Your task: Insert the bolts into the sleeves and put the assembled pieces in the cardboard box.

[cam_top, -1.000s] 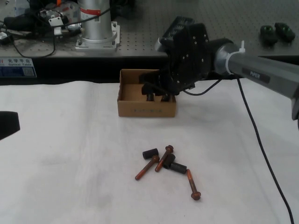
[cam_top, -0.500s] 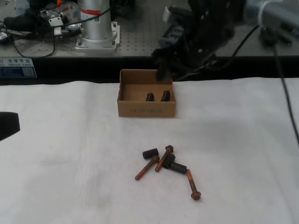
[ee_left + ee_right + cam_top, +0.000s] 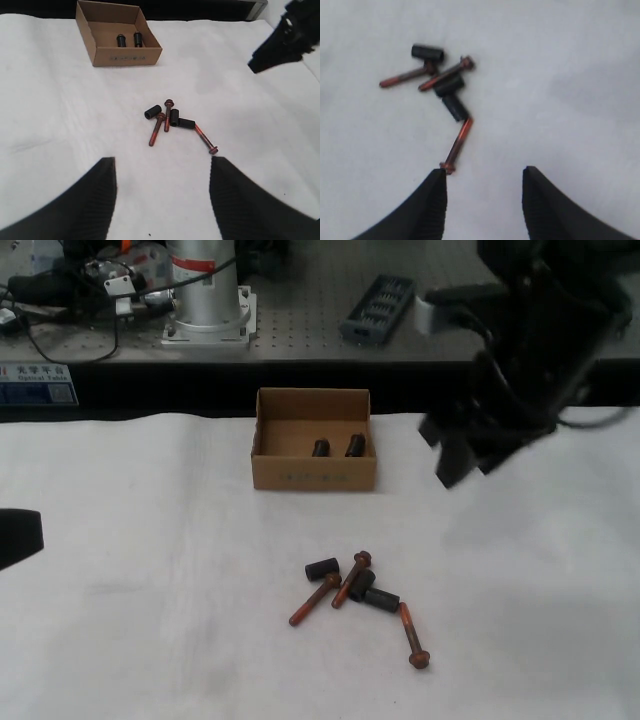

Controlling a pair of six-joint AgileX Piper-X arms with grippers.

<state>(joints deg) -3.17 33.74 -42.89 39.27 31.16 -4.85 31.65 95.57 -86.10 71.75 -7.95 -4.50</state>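
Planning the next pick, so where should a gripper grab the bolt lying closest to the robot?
Grip the bolt mid-shank, near its flanged head, from straight above, closing across its length. It lies flat, that end free; the other end meets a sleeve.

We've got a white cloth-covered tabletop (image 3: pixel 150 540) bearing an open brown cardboard box (image 3: pixel 314 478), rusty orange bolts (image 3: pixel 313 601) and black cylindrical sleeves (image 3: pixel 321 568).

Matt brown cardboard box (image 3: pixel 313 478) is noted; before it, rusty, dull metal bolts (image 3: pixel 349 581) and matt black sleeves (image 3: pixel 321 568) are seen on white cloth (image 3: pixel 150 590).
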